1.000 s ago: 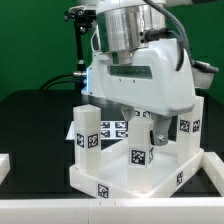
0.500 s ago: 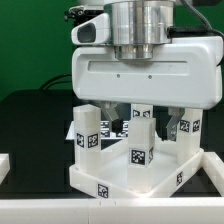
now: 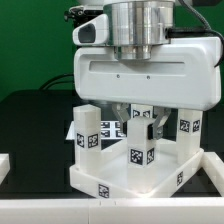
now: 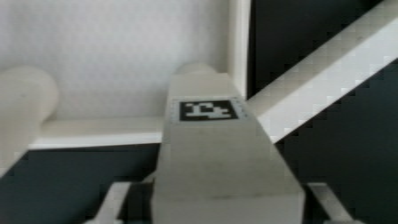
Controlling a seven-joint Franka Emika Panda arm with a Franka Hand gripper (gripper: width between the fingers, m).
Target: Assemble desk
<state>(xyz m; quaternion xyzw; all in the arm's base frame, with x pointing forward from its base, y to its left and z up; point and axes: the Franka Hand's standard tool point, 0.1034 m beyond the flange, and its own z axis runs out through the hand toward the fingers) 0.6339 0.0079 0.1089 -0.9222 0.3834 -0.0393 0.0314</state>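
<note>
The desk's white tabletop [image 3: 120,186] lies upside down with its rim up. White block legs with tags stand on it. My gripper [image 3: 141,126] hangs straight down over the front middle leg [image 3: 140,112], with a dark finger [image 3: 153,126] against its side. In the wrist view this leg [image 4: 217,150] fills the space between the two fingers of my gripper [image 4: 217,206], and its tag faces the camera. Three other legs stand at the exterior view's left [image 3: 87,135], back [image 3: 139,154] and right [image 3: 186,126]. My wide white hand hides the back of the desk.
The marker board [image 3: 112,128] lies flat on the black table behind the desk. White rails run along the table at the exterior view's right [image 3: 214,166] and left [image 3: 3,161]. The wrist view shows the tabletop's inner face [image 4: 125,40] and a neighbouring leg [image 4: 25,105].
The hand turned square over the desk a second ago. Since then its fingers have closed in from wide open onto the front middle leg.
</note>
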